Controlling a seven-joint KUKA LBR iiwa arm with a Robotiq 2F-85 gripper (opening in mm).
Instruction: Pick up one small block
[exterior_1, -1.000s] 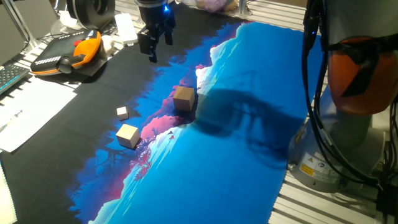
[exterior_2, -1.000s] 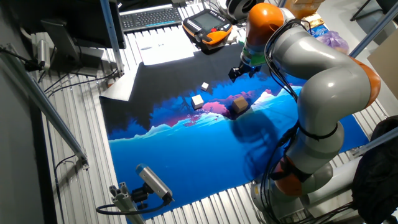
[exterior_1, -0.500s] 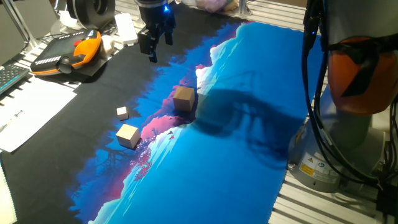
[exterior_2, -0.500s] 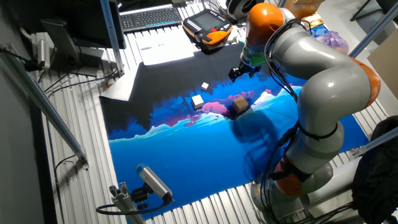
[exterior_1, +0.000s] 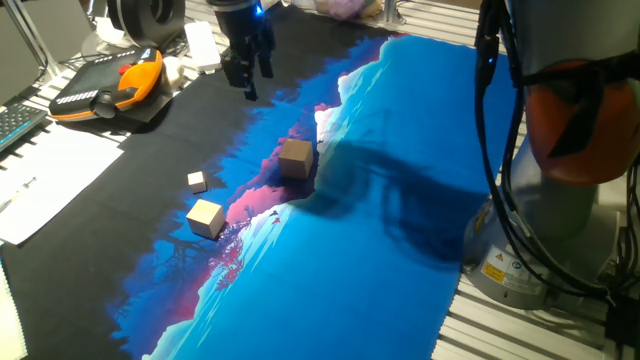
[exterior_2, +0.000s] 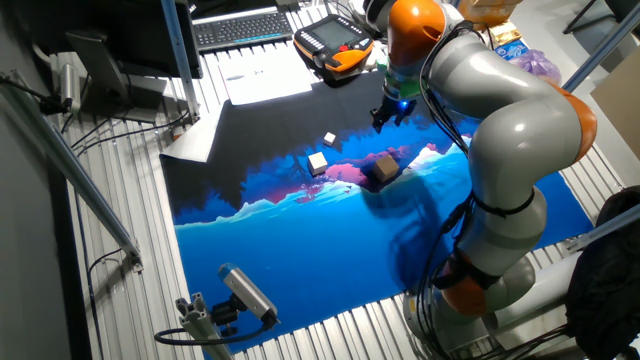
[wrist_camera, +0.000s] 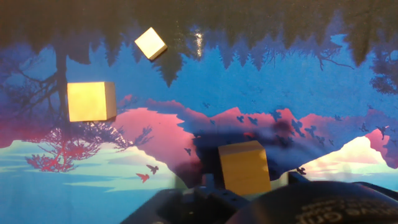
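While the hand (exterior_1: 246, 72) hangs above the black far part of the surface (exterior_1: 400, 150), nothing is between its fingers; they look parted, so it reads as released and empty.

Objects: three cubes sit on the printed mat. The small block (exterior_1: 205, 217), pale tan, lies near the line where the black area meets the blue print, toward the near-left corner of the surface. The tiny whitish cube (exterior_1: 197, 181) sits just beside it on the black side, apart from it. The browner cube (exterior_1: 296, 158) lies nearer the middle of the surface, between the hand and the small block.

Relation: the small block is well apart from the hand, not under it. In the hand view the small block (wrist_camera: 91, 101) shows at the left, the browner cube (wrist_camera: 244, 167) at the bottom centre just ahead of the fingers, the tiny whitish cube (wrist_camera: 150, 43) at the top.

Step in hand, judged: approach. To do it well, the hand should travel past the browner cube without dipping, centre over the small block, and turn the fingers square to two opposite faces. The side facing the tiny whitish cube needs clearance, so a finger should not land between them carelessly. Descent should begin only when centred.
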